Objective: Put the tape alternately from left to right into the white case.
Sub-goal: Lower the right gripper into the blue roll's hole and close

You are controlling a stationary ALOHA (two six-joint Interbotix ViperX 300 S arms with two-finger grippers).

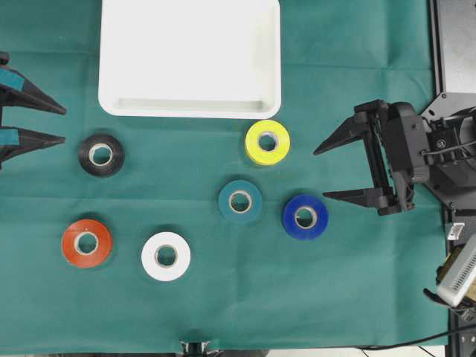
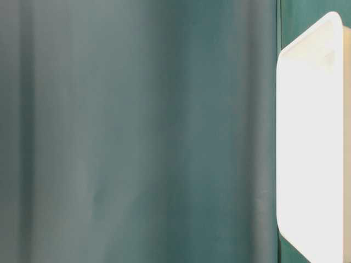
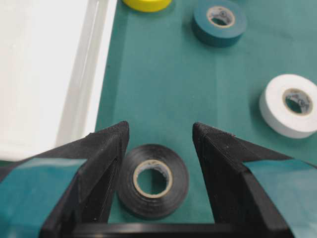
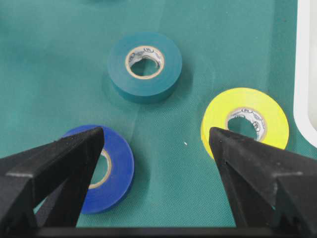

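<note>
While all six rolls lie outside the white case, nothing is held.
The black roll is framed just ahead of the spread left gripper; the right gripper is spread too.

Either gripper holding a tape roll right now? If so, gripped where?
Nothing is held. The left gripper is open with the black roll lying loose on the cloth ahead of it; the right gripper is open and empty, short of the blue roll.

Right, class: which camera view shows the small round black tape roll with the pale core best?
The left wrist view: the small round black tape roll with the pale core fills the foreground, between the open end effector's tips. The overhead view shows it whole but small. The table-level and right wrist views miss it.
</note>
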